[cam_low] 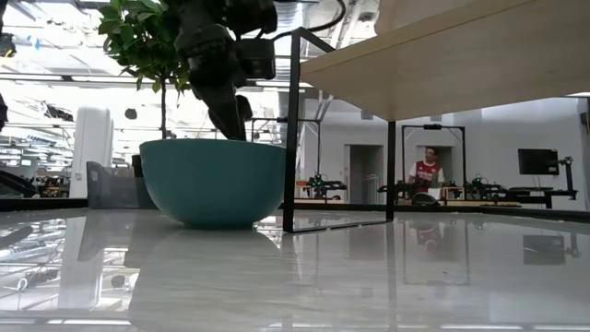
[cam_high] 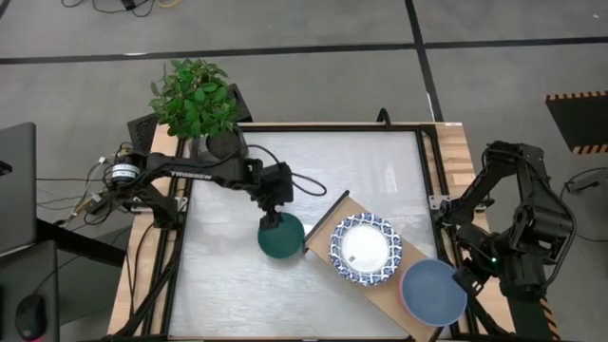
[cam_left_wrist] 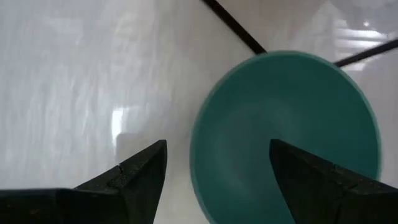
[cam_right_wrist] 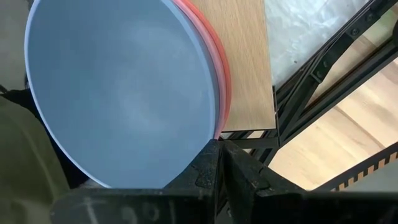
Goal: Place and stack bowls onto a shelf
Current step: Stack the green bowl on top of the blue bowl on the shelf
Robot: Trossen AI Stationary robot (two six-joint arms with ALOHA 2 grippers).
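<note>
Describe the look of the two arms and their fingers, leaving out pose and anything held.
Both arms are dark, nearly black, built of jointed segments. The left arm carries white TROSSEN lettering along its link, a round silver-faced joint near its base and loose black cables. The right arm is bulkier at its joints and shows a small green light. The left gripper's fingers are dark, flat, tapering wedges.

The worktop [cam_high: 285, 171] is white and glossy, mirroring things in the low view, with a light wood frame [cam_high: 456, 161]. The shelf [cam_right_wrist: 245, 56] is smooth, matt pale wood grain on thin dark metal legs [cam_low: 291, 129]. The green bowl [cam_left_wrist: 292, 124] and blue bowl [cam_right_wrist: 118, 87] look smooth and matt; the patterned plate [cam_high: 366, 249] looks glazed.
</note>
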